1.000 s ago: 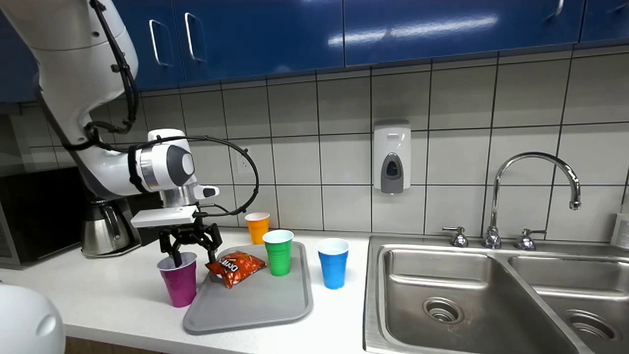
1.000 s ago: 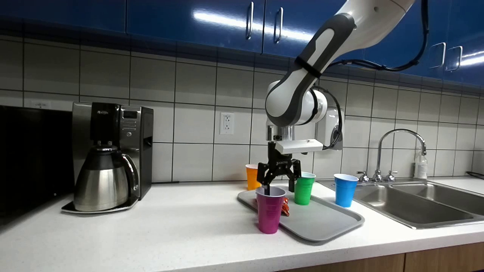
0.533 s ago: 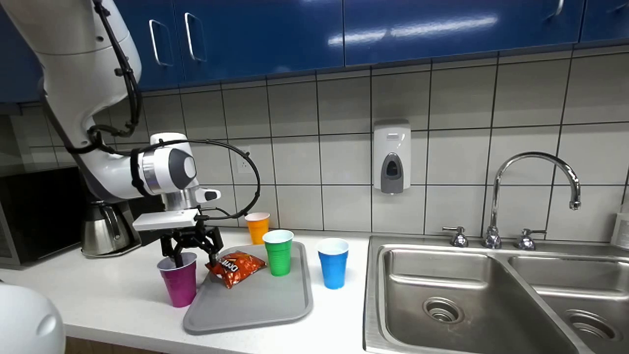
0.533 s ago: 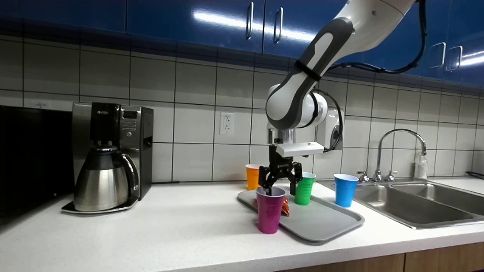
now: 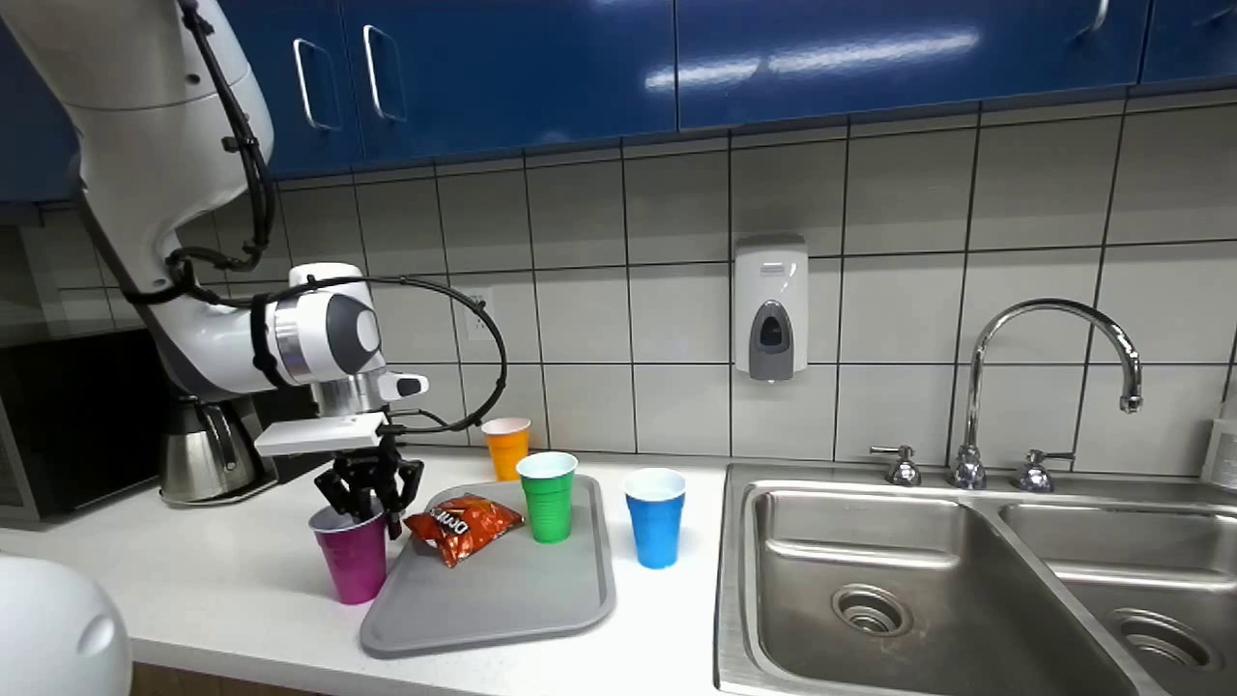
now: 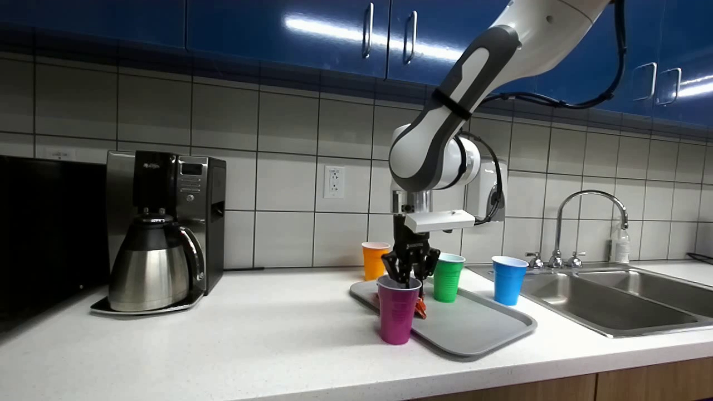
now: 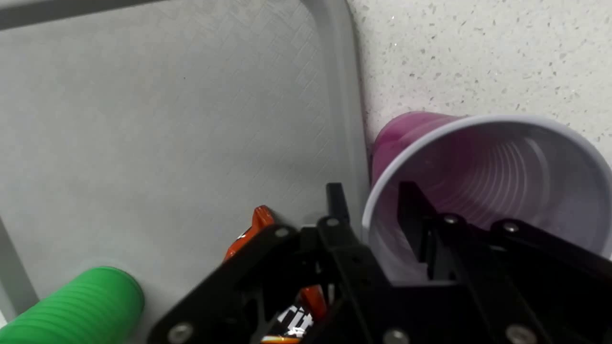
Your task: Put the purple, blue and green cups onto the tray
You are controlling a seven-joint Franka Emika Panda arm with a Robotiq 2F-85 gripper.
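The purple cup point(image 5: 355, 565) point(image 7: 412, 125) stands upright on the counter, right beside the edge of the grey tray point(image 5: 512, 604) point(image 7: 191, 119). My gripper point(image 7: 372, 191) straddles the tray side of its rim, one finger inside the cup and one outside over the tray's edge. In the wrist view a gap shows on both sides of the cup wall, so the jaws are part-way open and hold nothing. The green cup point(image 5: 549, 505) point(image 7: 76, 310) stands upright on the tray. Off the tray, toward the sink, is the blue cup point(image 5: 656, 522) point(image 6: 508, 283).
A red snack bag point(image 5: 462, 527) point(image 7: 258, 222) lies on the tray, close to the gripper. Behind the tray stands an orange cup point(image 5: 506, 449). The sink point(image 5: 870, 580) is beyond the blue cup, and a coffee maker point(image 6: 206, 228) sits at the opposite end.
The fingers have drawn much closer together around the purple cup's rim, after standing wide. The arm has lowered slightly. The cups have stayed in place.
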